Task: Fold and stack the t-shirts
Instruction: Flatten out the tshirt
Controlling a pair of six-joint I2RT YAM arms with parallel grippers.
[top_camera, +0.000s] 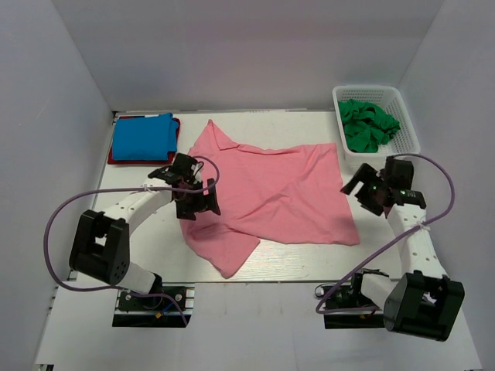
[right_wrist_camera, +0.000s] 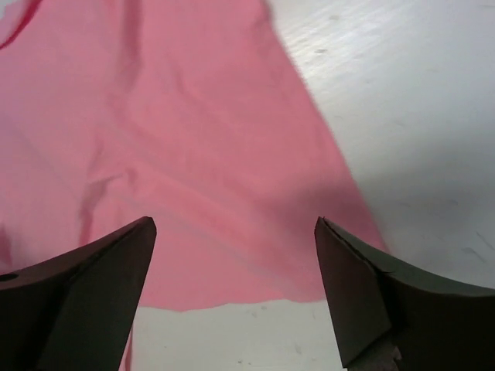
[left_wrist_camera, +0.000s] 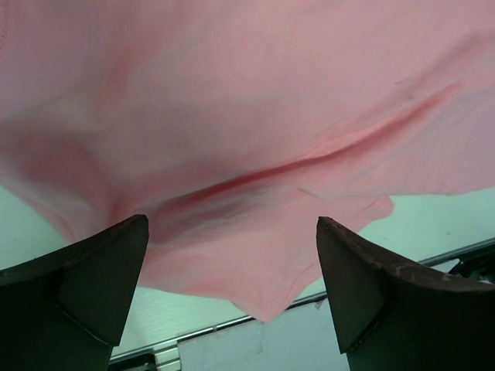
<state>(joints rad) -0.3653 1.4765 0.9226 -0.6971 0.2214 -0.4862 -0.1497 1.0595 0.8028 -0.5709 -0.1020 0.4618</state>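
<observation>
The pink shirt (top_camera: 271,193) lies spread and rumpled across the middle of the worktop (top_camera: 309,259), one corner trailing toward the near edge. The left claw (left_wrist_camera: 232,220) hangs released over the shirt's left side, gripping nothing. The right claw (right_wrist_camera: 234,220) is spread wide just above the right hem, also empty. At the back left a folded blue shirt (top_camera: 143,135) sits on a red one (top_camera: 112,160). Green shirts (top_camera: 370,125) are heaped in the basket (top_camera: 407,124) at the back right.

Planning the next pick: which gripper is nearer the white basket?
Right. The right gripper sits in front of the basket, beside the pink shirt; the left gripper is across that shirt, over its left side.
</observation>
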